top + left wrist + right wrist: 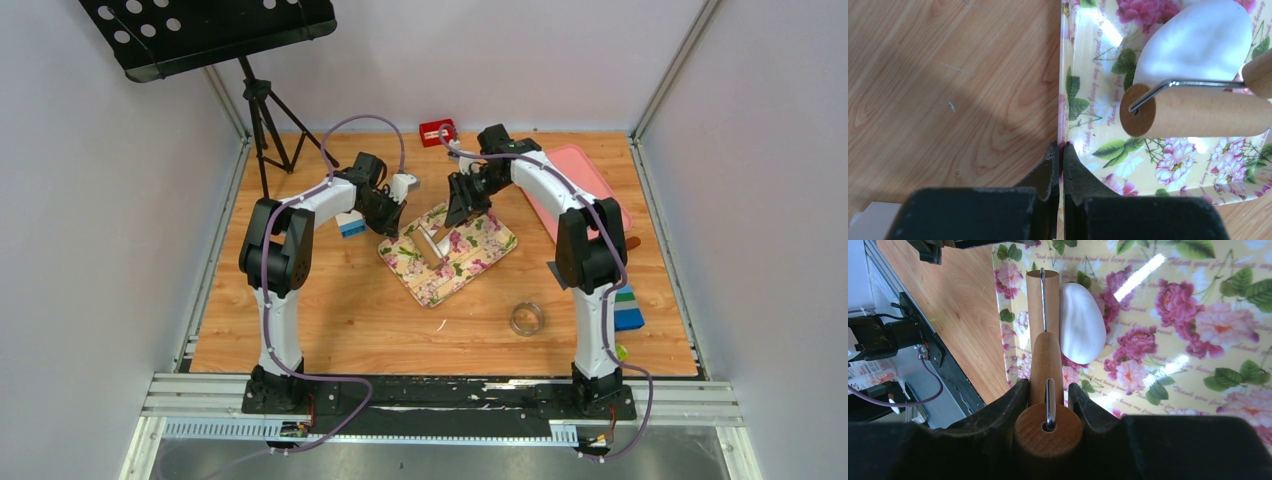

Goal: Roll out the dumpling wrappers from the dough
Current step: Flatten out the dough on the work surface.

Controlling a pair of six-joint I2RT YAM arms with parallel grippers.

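A smooth oval lump of white dough (1080, 322) lies on the floral tray (470, 262). My right gripper (1047, 387) is shut on the wooden handle of a small rolling pin (1046, 360). The pin's roller (1198, 112) rests on the tray right beside the dough (1198, 45), touching its edge. At the tray's left side, my left gripper (1062, 146) is shut on the thin rim (1064, 75), one finger inside and one outside. No dumpling wrappers are in view.
A metal ring cutter (527, 318) lies on the wooden table near the right arm. A pink tray (580, 185) sits at the back right, a red object (437, 131) at the back, and a white-and-blue block (350, 225) under the left arm. A music stand (200, 35) overhangs the back left.
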